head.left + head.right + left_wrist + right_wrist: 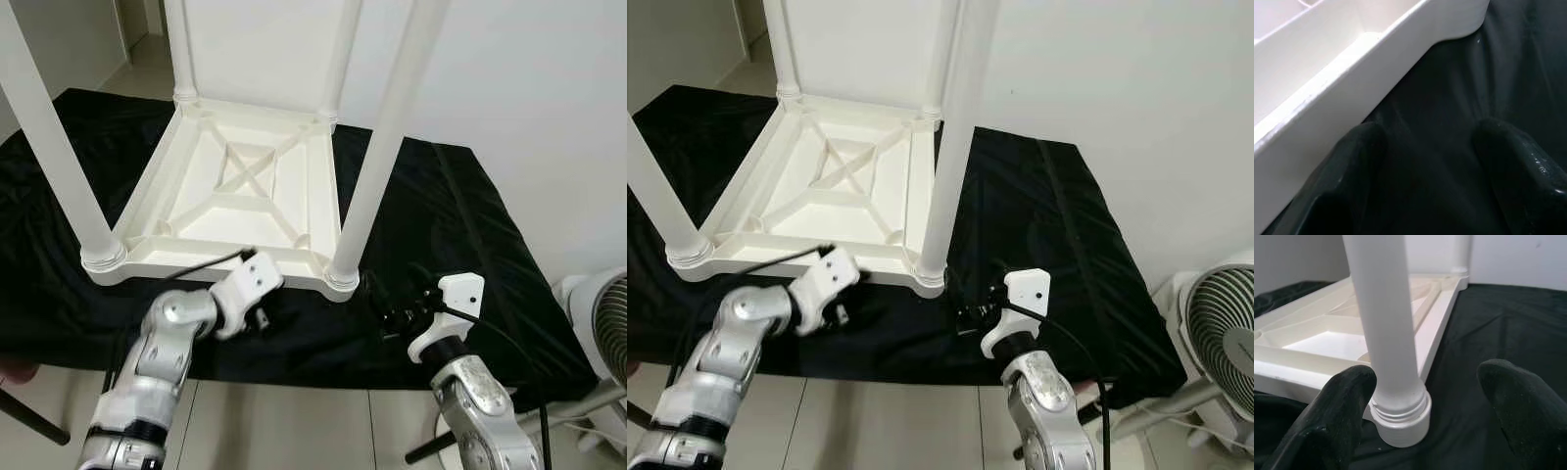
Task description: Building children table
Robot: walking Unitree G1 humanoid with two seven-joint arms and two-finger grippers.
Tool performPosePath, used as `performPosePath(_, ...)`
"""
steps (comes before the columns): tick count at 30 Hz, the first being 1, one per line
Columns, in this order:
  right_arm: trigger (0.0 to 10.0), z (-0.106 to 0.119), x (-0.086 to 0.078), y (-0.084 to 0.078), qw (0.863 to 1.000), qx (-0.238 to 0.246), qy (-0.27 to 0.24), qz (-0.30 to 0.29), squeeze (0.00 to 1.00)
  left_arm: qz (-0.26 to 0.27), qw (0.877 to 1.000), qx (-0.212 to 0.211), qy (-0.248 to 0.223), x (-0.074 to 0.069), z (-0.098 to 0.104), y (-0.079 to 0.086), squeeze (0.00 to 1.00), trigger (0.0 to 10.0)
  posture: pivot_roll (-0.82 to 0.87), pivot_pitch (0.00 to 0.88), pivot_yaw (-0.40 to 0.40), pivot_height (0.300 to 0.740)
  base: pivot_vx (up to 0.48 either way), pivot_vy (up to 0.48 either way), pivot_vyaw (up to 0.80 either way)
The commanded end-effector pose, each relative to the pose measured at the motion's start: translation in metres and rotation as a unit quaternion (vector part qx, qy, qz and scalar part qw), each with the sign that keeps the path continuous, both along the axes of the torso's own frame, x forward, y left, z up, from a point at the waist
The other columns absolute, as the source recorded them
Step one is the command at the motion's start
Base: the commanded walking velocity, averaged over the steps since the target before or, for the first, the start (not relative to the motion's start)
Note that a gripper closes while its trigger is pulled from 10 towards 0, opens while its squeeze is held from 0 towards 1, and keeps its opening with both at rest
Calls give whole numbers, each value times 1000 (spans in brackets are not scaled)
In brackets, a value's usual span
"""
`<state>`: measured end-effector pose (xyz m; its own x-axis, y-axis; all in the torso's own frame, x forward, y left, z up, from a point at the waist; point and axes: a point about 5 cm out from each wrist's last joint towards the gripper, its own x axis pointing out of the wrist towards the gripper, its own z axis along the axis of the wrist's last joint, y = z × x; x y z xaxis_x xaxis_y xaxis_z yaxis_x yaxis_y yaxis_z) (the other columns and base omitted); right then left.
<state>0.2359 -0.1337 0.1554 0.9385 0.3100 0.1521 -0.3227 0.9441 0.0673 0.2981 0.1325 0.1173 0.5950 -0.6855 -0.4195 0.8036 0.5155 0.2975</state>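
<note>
Right claw (1420, 396) agape near table leg (1383, 323), seemingly untouched.

The upturned table (235, 196) looks like smooth white plastic with a faint sheen, its legs (1386, 333) equally smooth. Beneath it the black cloth (441, 245) is thin, creased and slightly shiny. The arms (157, 362) are brushed silver metal; the fingers (1518, 396) are matt black and rubbery.
</note>
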Motion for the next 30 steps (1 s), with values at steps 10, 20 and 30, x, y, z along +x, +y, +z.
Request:
performPosePath(10,10000,-2,4,-8,999,-33,-1,41,0,-4,992,-117,-50,-41,4,-42,0,10000,-50,48,-115,740,0,0,0)
performPosePath(20,10000,-3,10,-11,998,-37,-4,47,1000,-21,978,-198,-66,-62,34,-35,0,10000,-28,37,-117,740,0,0,0)
performPosePath(30,10000,3,22,-7,998,-48,-25,42,0,52,971,-195,-125,-65,50,0,0,10000,-1,33,-115,740,0,0,0)
